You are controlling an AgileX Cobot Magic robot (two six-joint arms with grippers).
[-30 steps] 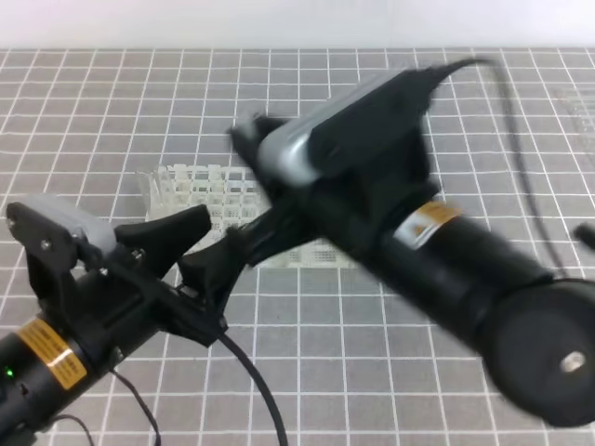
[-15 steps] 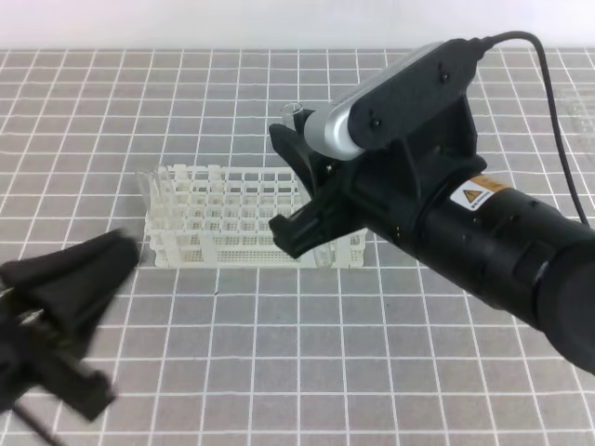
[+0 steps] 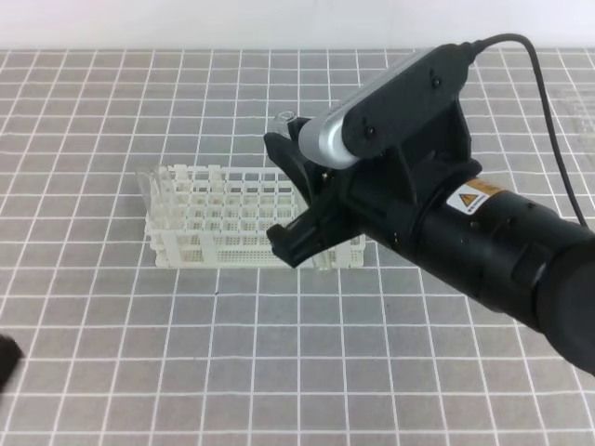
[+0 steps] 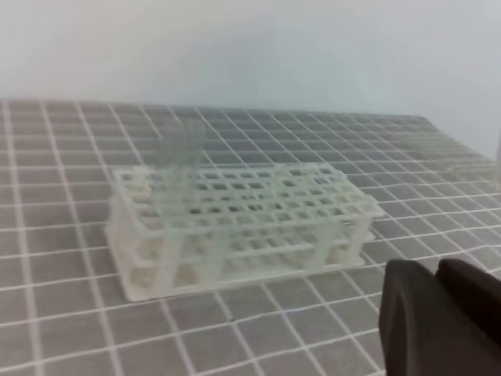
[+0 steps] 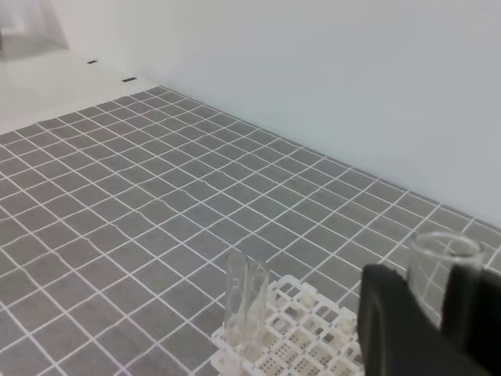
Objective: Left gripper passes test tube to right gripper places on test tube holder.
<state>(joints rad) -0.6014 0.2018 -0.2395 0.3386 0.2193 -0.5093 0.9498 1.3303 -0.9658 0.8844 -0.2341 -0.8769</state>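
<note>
The test tube (image 3: 286,120) is a clear tube held upright in my right gripper (image 3: 296,195), whose black jaws are shut on it just over the right end of the test tube holder (image 3: 214,218). In the right wrist view the test tube's open rim (image 5: 446,249) rises between the two black fingers (image 5: 395,325), with the white holder (image 5: 301,337) below. Only a dark sliver of my left gripper (image 3: 5,358) shows at the lower left edge. In the left wrist view, the left gripper (image 4: 435,313) is shut on nothing, short of the holder (image 4: 235,215).
Other clear tubes (image 3: 147,186) stand in the holder's left end, also seen as blurred tubes (image 4: 180,153) and as tubes (image 5: 246,294) from the right wrist. A grey gridded mat (image 3: 279,353) covers the table. A black cable (image 3: 548,84) loops behind the right arm.
The left arm has pulled back to the lower left, almost out of the high view, and its jaws have closed. The right gripper keeps the test tube and has edged slightly left over the holder.
</note>
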